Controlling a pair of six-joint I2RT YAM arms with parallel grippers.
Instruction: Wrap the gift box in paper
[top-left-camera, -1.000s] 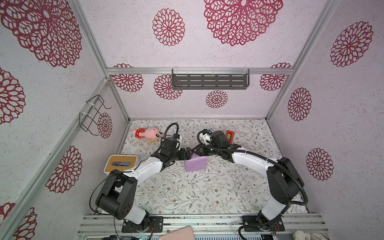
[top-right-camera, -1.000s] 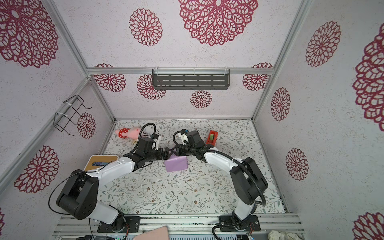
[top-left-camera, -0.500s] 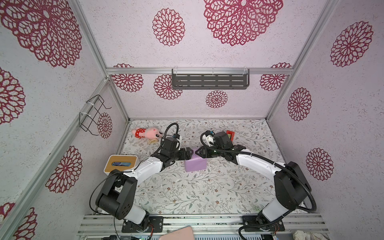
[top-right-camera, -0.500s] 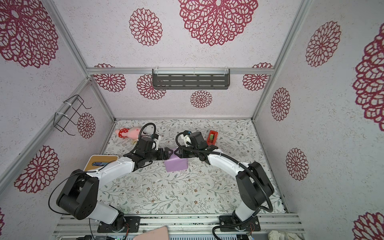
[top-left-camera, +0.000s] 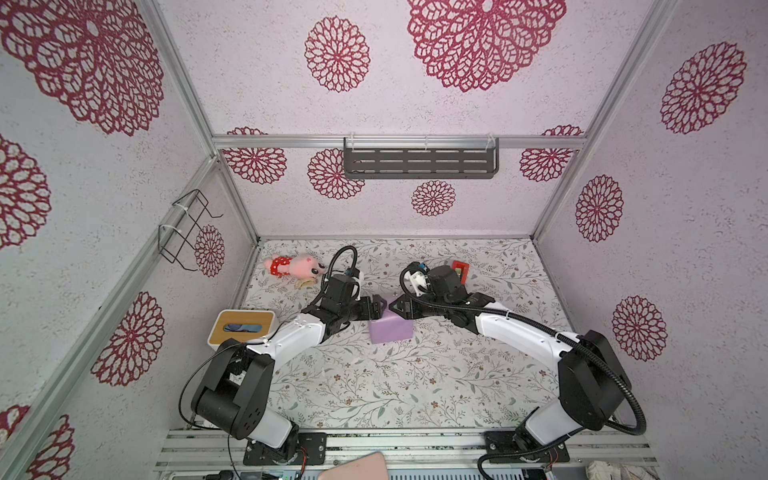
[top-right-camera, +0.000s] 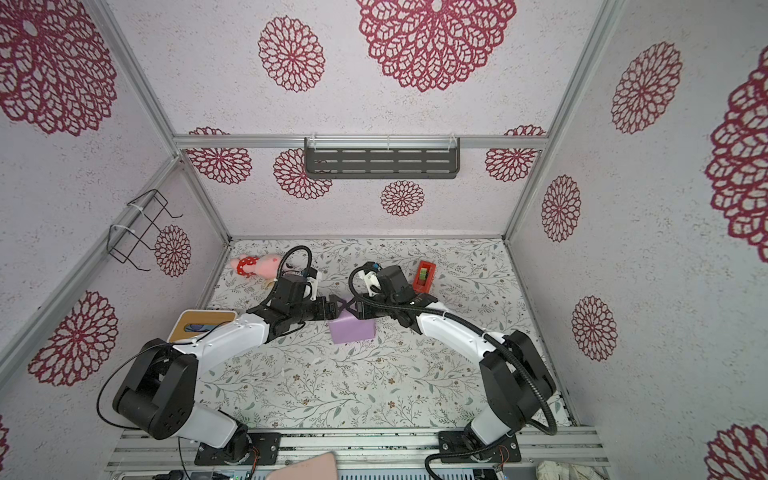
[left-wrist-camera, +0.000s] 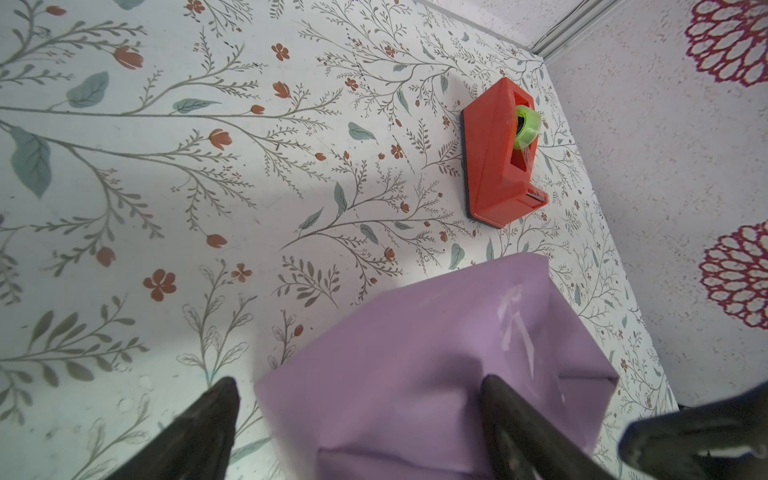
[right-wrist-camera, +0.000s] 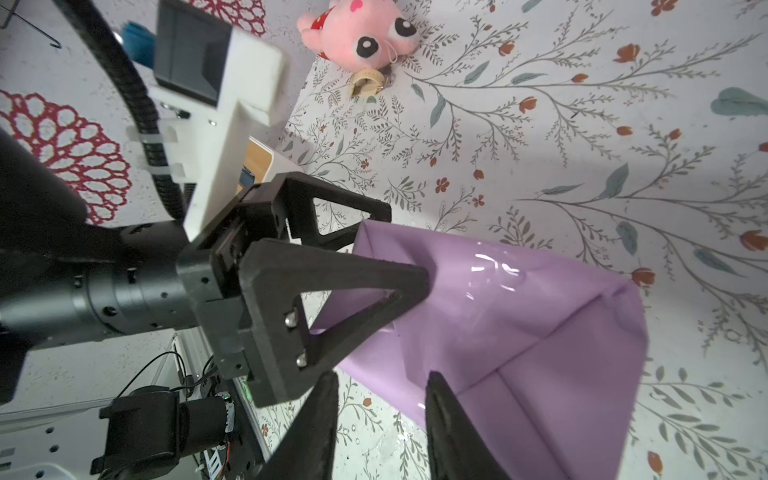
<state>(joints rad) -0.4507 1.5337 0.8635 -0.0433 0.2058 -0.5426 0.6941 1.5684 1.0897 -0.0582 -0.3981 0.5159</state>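
The paper (top-left-camera: 391, 330) is found folded fully round the gift box, with no blue showing, at about the centre of the surface. On the left gripper (left-wrist-camera: 359, 382) the jaws are spread wide, one laid on the parcel's top. On the right gripper (right-wrist-camera: 382, 376) they are part-parted beside the parcel, grasping nothing. Closing of the end folds is judged in hand. Tape from the red dispenser (left-wrist-camera: 503, 153) is judged to be called for next.

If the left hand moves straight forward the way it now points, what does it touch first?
Most likely the folded lilac paper: it lies directly before the open left hand, one finger seemingly over it. The right hand is beyond, but depth is unclear.
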